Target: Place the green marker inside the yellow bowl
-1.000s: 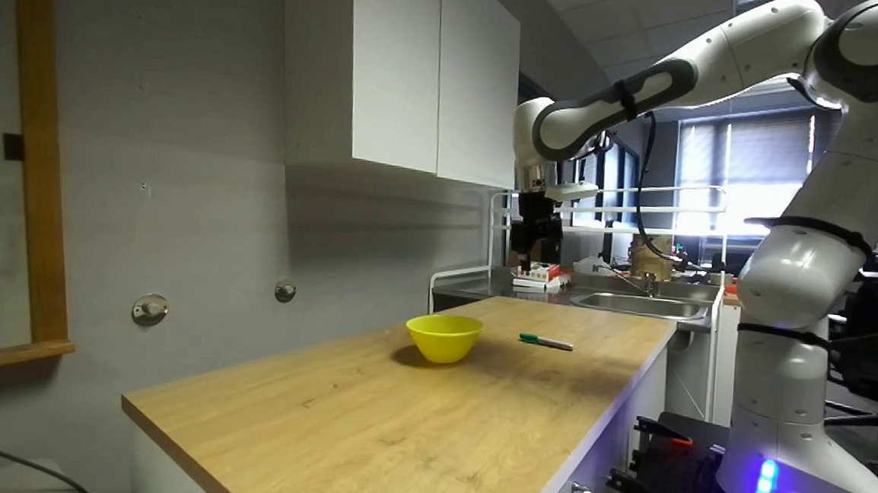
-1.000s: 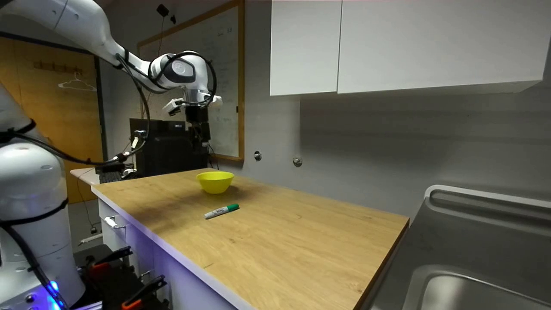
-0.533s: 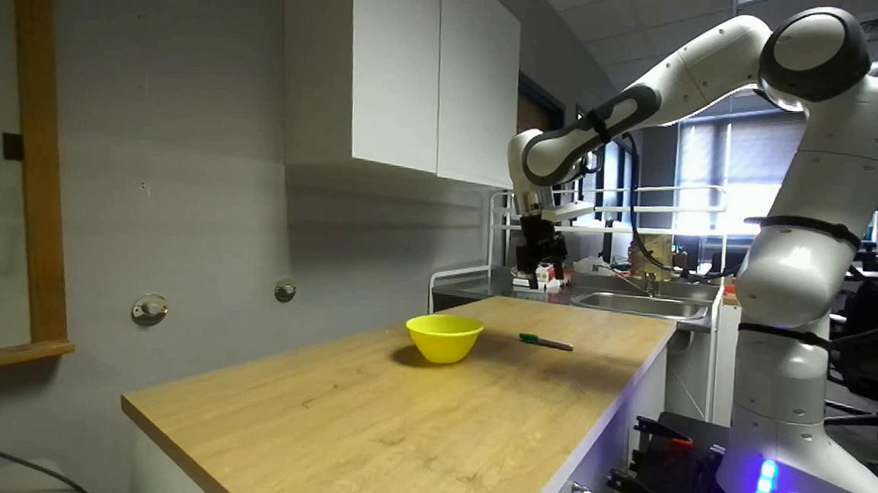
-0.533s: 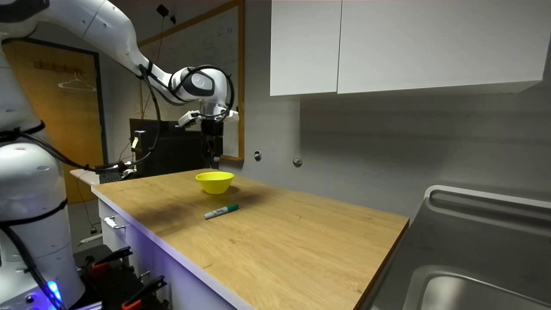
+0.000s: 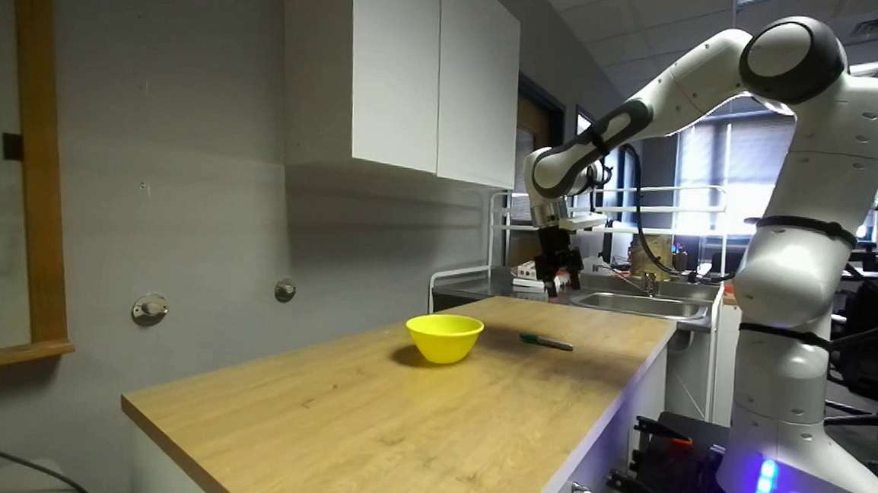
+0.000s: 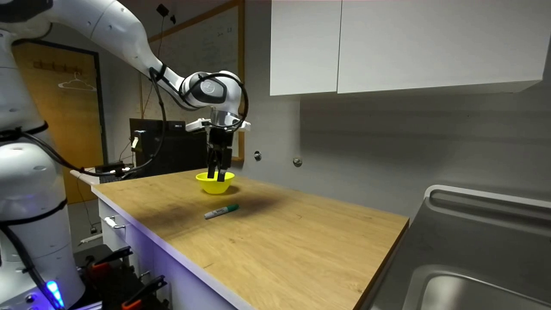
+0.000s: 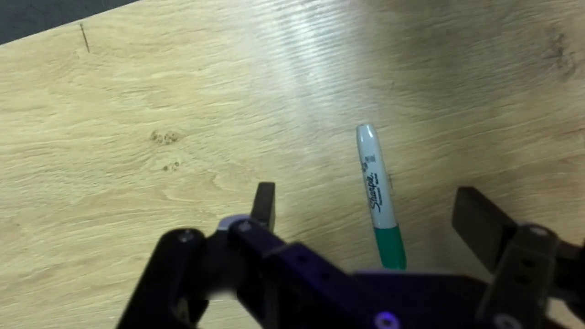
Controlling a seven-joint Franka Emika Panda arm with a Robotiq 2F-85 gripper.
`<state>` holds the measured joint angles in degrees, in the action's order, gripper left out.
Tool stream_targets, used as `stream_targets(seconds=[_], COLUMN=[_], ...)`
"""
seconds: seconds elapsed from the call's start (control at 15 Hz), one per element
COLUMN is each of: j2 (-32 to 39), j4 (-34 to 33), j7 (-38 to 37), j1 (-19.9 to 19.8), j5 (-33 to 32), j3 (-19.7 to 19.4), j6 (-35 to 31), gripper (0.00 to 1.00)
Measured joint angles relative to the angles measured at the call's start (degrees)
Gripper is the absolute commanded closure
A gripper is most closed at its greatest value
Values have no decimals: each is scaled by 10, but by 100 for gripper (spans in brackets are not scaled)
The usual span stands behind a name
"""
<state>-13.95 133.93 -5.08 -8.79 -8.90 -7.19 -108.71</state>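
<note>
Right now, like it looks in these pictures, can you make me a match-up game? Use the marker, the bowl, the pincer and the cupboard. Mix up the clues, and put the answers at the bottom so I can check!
Things
1. marker
2. bowl
3. pincer
4. cupboard

Clues
A. white, up on the wall
B. open, gripping nothing
C. pale and green, lying flat
D. yellow, standing upright

Right pairs: 1-C, 2-D, 3-B, 4-A

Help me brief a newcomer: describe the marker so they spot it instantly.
Start at the wood-grain counter and its yellow bowl. Near the bowl lies the marker; unlike that round bowl, it is slim, with a green cap and grey Sharpie barrel.
</note>
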Motion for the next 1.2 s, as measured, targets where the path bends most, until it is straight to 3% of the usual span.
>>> stream_targets(seconds=[0.6, 1.2], j2=[21, 95], j4=[21, -3], j7=[112, 199], j1=[18, 36], j5=[17, 87], j3=[-4, -7], j6=[-9, -107], gripper=[0, 0])
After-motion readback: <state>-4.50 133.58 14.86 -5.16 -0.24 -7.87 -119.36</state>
